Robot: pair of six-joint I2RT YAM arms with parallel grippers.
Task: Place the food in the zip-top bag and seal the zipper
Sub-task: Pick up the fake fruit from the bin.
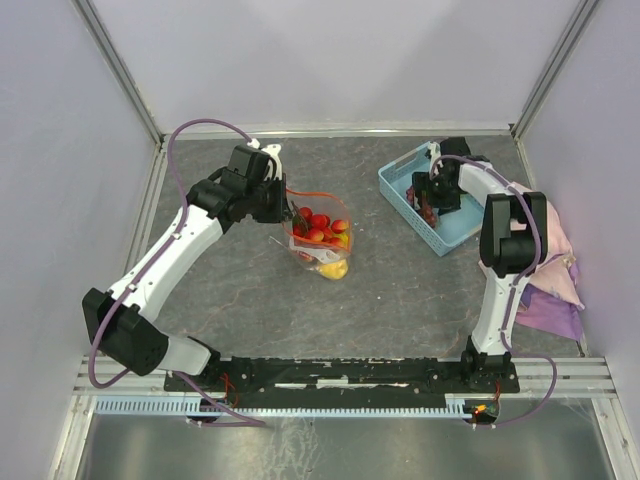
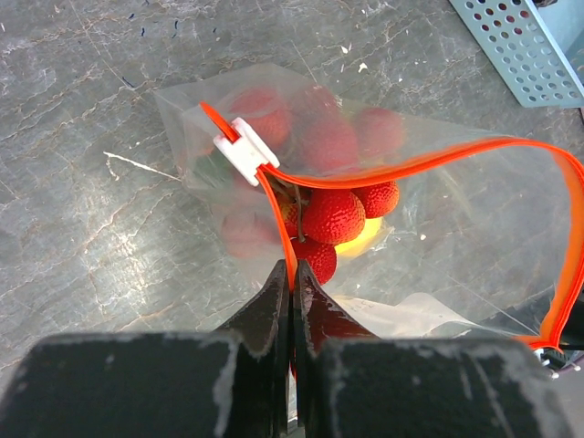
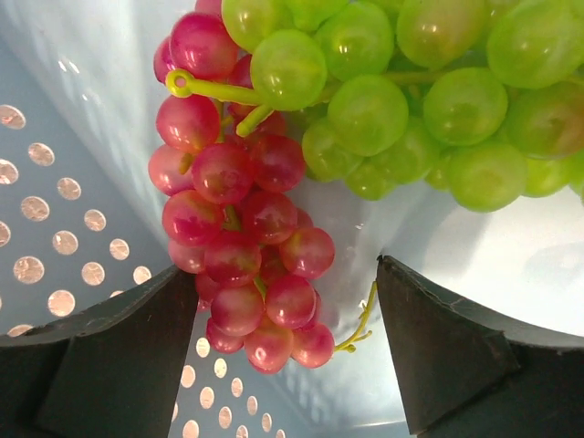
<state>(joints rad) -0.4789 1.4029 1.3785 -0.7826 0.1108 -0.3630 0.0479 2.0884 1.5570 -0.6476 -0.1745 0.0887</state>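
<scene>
- Loading is judged to be the step in hand: the bag point(image 1: 318, 238) lies mid-worktop point(image 1: 230, 290), mouth gaping and unsealed.
- Round red fruits point(image 2: 333, 216) and a yellow fruit point(image 2: 362, 239) are seen inside the bag.
- Left fingers point(image 2: 285, 301) are closed, pinching the zipper point(image 2: 429, 164) on the near lip, just below the white slider point(image 2: 245, 149). The mouth is thereby held up and open.
- Right fingers point(image 3: 137, 347) are spread wide inside the basket point(image 1: 400, 185), one either side of the red grapes point(image 3: 237, 219). No contact with the bunch is shown.
- Green grapes point(image 3: 401, 100) lie touching the red bunch, partly over its top.
- Next move, as judged: the right fingers are to be closed on the red bunch alone, which is then to be lifted over the basket wall and carried across to the open mouth.
- Sealing is not yet due; the slider sits at one end of the open strip.
- Obstructions noted: the green bunch may be dragged up with the red one, and the basket wall stands close on the left of the grasp.
- The bag is soft, so the mouth may sag if the left pinch slips.
- A cloth point(image 1: 555, 270) lies at the right edge, well apart from the work.
</scene>
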